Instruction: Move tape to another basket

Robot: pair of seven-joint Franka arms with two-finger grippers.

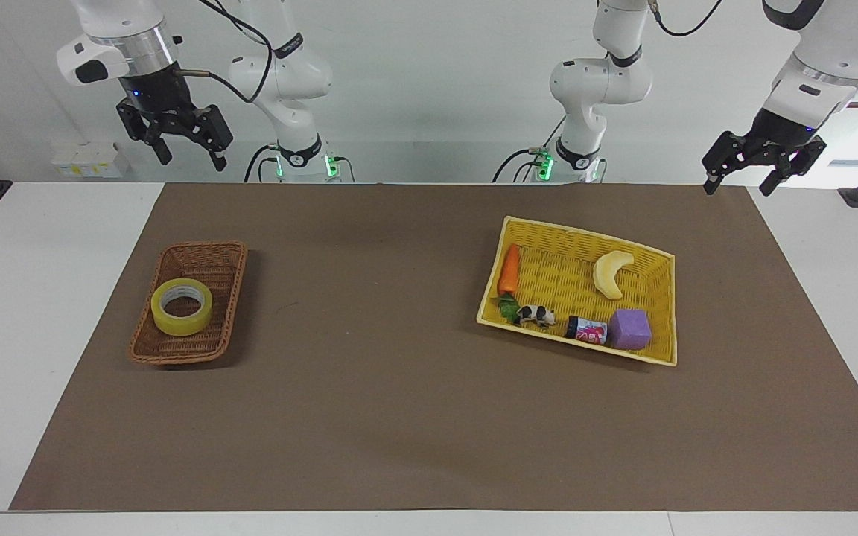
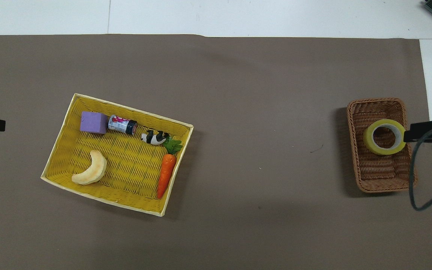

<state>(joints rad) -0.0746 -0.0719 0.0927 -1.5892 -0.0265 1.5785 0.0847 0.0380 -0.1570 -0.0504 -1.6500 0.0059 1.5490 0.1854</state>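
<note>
The tape (image 1: pixel 182 322), a yellowish roll, lies flat in the small brown wicker basket (image 1: pixel 209 257) at the right arm's end of the table. It also shows in the overhead view (image 2: pixel 368 139), inside the same basket (image 2: pixel 379 176). My right gripper (image 1: pixel 191 160) is open and empty, high in the air over the table's robot-side edge, well clear of the tape. In the overhead view its tip (image 2: pixel 426 132) shows beside the basket. My left gripper (image 1: pixel 737 187) is open and empty, and the left arm waits over the mat's corner at its own end.
A larger yellow woven basket (image 1: pixel 555 277) toward the left arm's end holds a banana (image 1: pixel 611 272), a carrot (image 1: pixel 509 269), a toy cow (image 1: pixel 535 315), a small can (image 1: pixel 587 330) and a purple cube (image 1: pixel 631 328). A brown mat (image 1: pixel 369 402) covers the table.
</note>
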